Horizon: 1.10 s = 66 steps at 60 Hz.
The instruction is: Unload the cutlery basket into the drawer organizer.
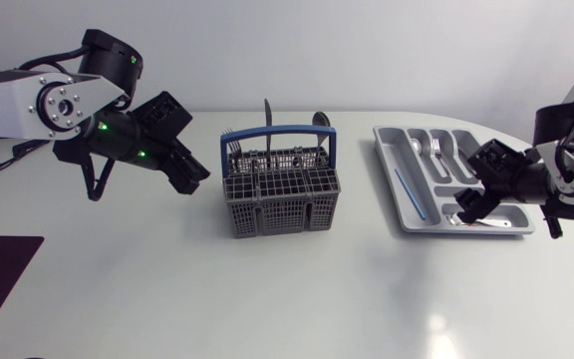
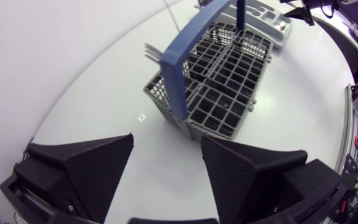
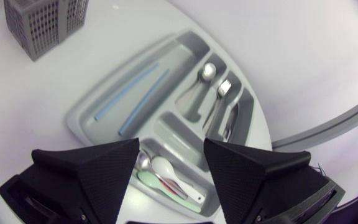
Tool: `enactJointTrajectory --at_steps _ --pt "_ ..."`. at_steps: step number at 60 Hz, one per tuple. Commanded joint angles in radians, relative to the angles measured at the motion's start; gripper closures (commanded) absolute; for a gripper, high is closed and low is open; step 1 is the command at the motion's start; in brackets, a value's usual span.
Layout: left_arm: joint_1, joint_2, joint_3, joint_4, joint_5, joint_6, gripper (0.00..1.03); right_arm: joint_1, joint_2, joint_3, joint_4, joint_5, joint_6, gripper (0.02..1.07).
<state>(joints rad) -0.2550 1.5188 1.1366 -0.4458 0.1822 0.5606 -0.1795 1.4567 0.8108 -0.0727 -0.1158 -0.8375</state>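
White surface [image 1: 267,299], viewed from above. Cutlery basket [image 1: 280,189], grey with a blue handle, stands mid-surface with utensil heads [image 1: 266,115] rising from it. Drawer organizer [image 1: 389,165] lies to its right, well apart, holding spoons [image 3: 207,71], a fork [image 3: 224,88] and two blue sticks [image 3: 143,102]. Left jaws, apart and empty, hover beside the basket. Right jaws, apart and empty, hang over the organizer's end compartment.

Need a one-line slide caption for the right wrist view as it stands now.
Right tool open above the drawer organizer, spoons in the compartment beneath it, cutlery basket beyond.
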Motion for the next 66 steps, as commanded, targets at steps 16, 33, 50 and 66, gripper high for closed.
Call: enactJointTrajectory --at_steps 16,33,50,66 --pt "0.053 0.244 0.055 0.127 0.02 -0.01 0.14 0.319 0.146 0.197 0.013 -0.073 0.428 0.23" --pt "-0.001 0.285 0.058 0.136 0.023 -0.028 0.13 0.453 0.375 0.352 0.005 -0.13 0.581 0.23" --pt "-0.081 0.182 -0.066 0.133 0.045 -0.036 0.11 0.518 0.208 0.186 -0.018 -0.145 0.591 0.23" --pt "-0.128 0.047 -0.186 0.127 0.045 -0.039 0.11 0.565 0.056 0.037 -0.044 -0.142 0.591 0.23"
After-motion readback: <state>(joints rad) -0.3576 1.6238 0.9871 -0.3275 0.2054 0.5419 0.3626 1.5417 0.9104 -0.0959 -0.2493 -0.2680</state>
